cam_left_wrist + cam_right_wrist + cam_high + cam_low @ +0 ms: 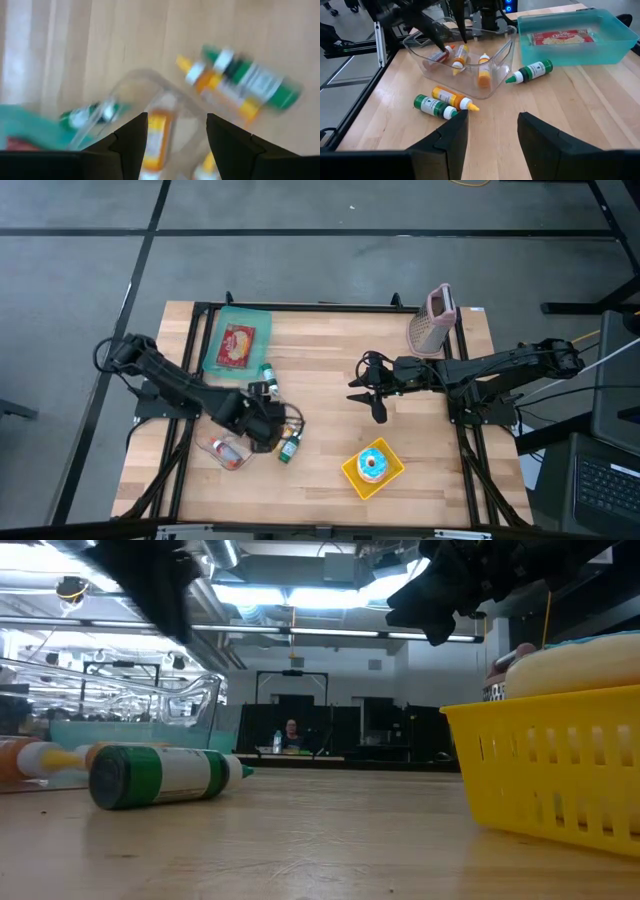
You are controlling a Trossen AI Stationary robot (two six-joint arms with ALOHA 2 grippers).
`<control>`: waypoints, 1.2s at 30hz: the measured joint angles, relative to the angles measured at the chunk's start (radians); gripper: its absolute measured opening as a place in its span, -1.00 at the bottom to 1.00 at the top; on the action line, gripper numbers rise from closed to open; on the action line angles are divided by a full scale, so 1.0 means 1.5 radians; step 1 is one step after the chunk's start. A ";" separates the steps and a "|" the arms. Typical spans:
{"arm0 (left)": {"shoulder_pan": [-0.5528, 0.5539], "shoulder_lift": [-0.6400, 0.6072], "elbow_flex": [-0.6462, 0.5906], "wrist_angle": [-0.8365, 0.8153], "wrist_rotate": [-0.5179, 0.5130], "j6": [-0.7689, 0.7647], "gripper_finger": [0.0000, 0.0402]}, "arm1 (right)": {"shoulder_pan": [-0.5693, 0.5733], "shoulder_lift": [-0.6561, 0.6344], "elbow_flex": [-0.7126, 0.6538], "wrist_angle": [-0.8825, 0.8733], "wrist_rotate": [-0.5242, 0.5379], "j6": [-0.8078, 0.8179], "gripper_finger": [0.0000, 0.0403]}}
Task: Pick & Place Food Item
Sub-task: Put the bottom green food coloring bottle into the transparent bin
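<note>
Bottles are the food items being sorted: several lie in the clear tub [465,57], directly beneath the left gripper [176,135], whose fingers stand spread with nothing between them. That looks like a release just finished. An orange bottle [454,98] and a green bottle [434,106] lie touching on the wooden table [580,110], just outside the tub; another green one [532,71] rests toward the teal bin [570,50]. Next, the left gripper should probably shift to a loose bottle and straddle it. The right gripper [492,127] waits well apart, parted and empty.

floor [300,210]: grey, dark seams beyond the wooden table [330,480] | ceiling lights [330,595]: bright strips above table | person [290,735]: seated far behind table
</note>
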 joint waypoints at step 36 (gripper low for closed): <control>0.112 0.032 0.012 0.228 0.149 0.139 -0.04 | 0.000 0.000 0.000 -0.001 0.000 -0.010 -0.16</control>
